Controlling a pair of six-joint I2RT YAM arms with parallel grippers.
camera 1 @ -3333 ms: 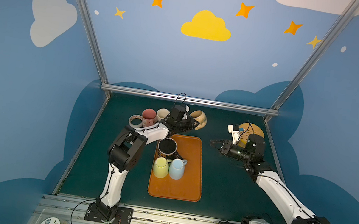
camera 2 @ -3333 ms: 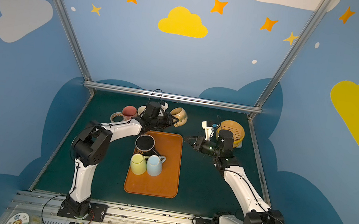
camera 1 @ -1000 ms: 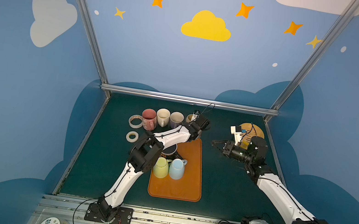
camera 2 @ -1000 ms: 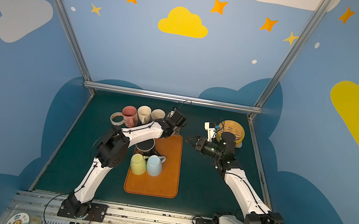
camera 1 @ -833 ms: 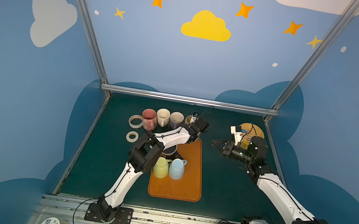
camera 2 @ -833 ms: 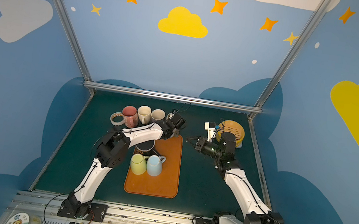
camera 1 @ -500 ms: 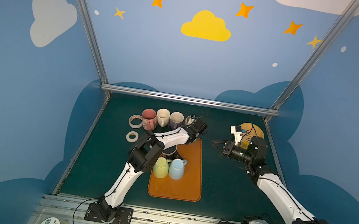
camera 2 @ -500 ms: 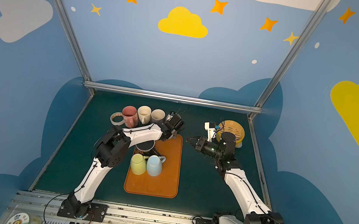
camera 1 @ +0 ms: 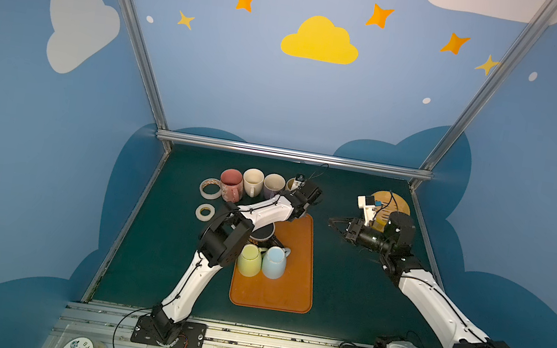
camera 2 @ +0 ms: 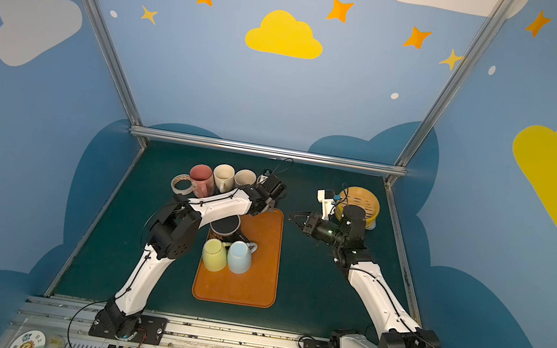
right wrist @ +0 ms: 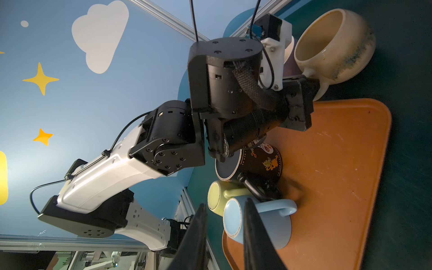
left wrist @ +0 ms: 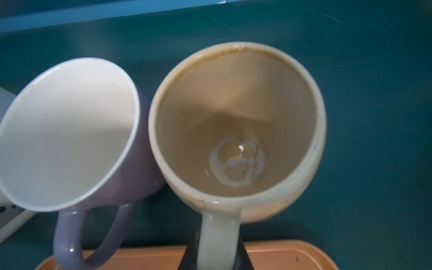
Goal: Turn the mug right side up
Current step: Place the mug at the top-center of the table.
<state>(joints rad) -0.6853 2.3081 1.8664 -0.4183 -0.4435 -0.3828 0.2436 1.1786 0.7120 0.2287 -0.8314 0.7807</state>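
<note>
Clenches with the left tool (left wrist: 217,240) the handle of the round cream ceramic mug (left wrist: 236,117). Has this mug standing upright, mouth up, on the dark green bench (camera 1: 346,286), just past the far edge of the orange plastic tray (camera 1: 289,289) and just beside the lilac ceramic mug (left wrist: 138,163). Holds the right tool (right wrist: 225,203) in the air over the bench, to the right of the tray, fingers a little parted, grasping nothing. Carries on the tray three mugs bottom up, close together: a black flowered mug (right wrist: 261,163), a pale yellow mug (camera 1: 249,260), a light blue mug (camera 1: 273,262). Continues the row past the lilac mug with a white mug (camera 1: 252,180) and a pink mug (camera 1: 231,180).
</note>
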